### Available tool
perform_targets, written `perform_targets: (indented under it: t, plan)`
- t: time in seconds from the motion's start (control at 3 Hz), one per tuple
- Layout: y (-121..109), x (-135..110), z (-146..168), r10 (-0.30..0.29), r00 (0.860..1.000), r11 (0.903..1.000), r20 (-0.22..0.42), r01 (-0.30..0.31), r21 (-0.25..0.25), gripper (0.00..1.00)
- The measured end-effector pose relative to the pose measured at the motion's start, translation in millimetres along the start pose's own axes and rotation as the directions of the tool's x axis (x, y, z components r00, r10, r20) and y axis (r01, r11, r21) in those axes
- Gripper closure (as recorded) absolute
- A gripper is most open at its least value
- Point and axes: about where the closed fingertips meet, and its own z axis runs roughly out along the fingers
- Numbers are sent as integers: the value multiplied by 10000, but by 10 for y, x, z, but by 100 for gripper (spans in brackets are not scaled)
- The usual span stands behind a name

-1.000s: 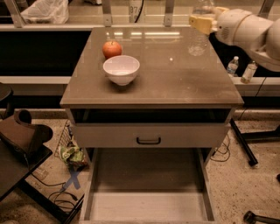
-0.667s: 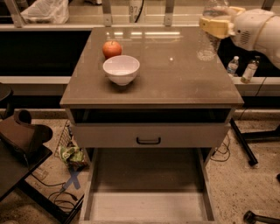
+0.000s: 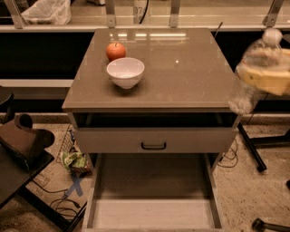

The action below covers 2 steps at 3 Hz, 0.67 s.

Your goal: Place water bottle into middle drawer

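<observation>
**Camera view: water bottle held in the air off the table's right edge**

At the right edge of the frame I have the gripper [image 3: 266, 78], a pale cream-yellow band, clamped across the water bottle [image 3: 262, 50]. The bottle is clear plastic with a rounded white cap [image 3: 273, 36] at its upper end. It hangs tilted, cap toward the upper right and base toward the lower left. It sits past the right rim of the table [image 3: 181, 77], and its base is level with the tabletop's front edge.

The tabletop is a smooth grey-brown slab, glossy enough to carry strip reflections near its far side. In the upper-left part of it stands a round red apple [image 3: 116, 50]. Just in front of the apple, almost touching it, is the white bowl [image 3: 125, 71], a smooth glazed piece with a wide mouth and a narrow foot.

Under the slab is a flat grey drawer front [image 3: 113, 141] with a small black handle [image 3: 153, 146] at its centre, and a dark gap runs along the top of it. Below, at the bottom centre of the frame, the middle drawer [image 3: 152, 214] is pulled well out. It is a wide grey-beige box with pale side walls, and its lighter flat floor shows from wall to wall.

On the speckled ground to the left lies a crumpled green wrapper [image 3: 74, 161]. A white plastic bag [image 3: 45, 11] sits in the upper left corner.
</observation>
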Motion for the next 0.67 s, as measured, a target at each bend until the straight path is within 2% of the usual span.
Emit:
perform_targets:
  t: [0.33,0.67]
  plan:
    - [384,185,-388,109,9999,9946,-134,-122,-1028,100]
    - [509,179,-412,95,9998,9890,-155,-117,-1477,100]
